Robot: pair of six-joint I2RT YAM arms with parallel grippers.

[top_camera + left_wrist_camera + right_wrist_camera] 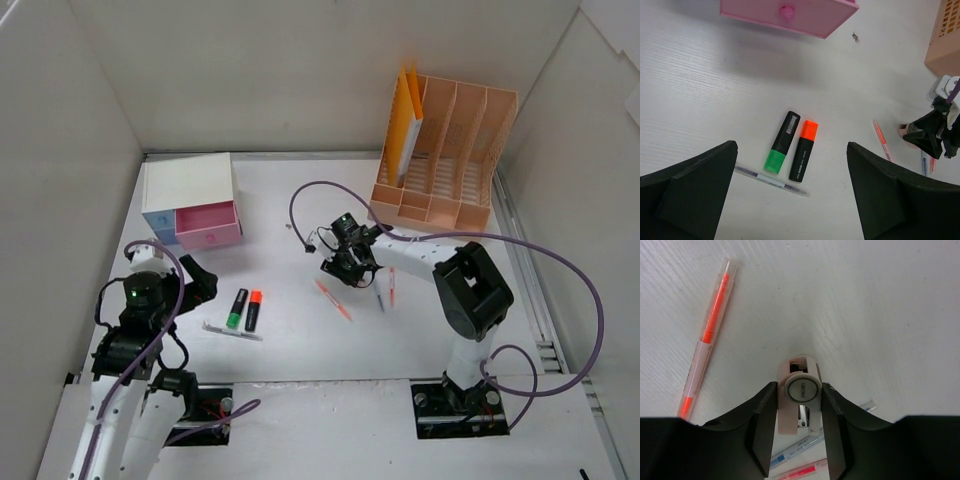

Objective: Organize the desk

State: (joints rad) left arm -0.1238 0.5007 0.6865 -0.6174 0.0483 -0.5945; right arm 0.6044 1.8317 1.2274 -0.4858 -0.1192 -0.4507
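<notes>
White desk (300, 345) fills the middle of the top view, between white wall panels. Near its centre the right gripper (346, 264) is clamped on a small peach gadget (801, 389), with an orange pen (707, 340) at its left. Lower left, the left gripper (791, 147) gapes wide over a green highlighter (781, 142) and an orange highlighter (803, 151).

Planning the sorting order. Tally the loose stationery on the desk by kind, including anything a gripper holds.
Highlighters: 2 (green highlighter, orange highlighter)
Pens: 4 (clear pen, orange pen, pink pen, blue pen)
Pink gadget in the right gripper: 1
Total: 7
</notes>
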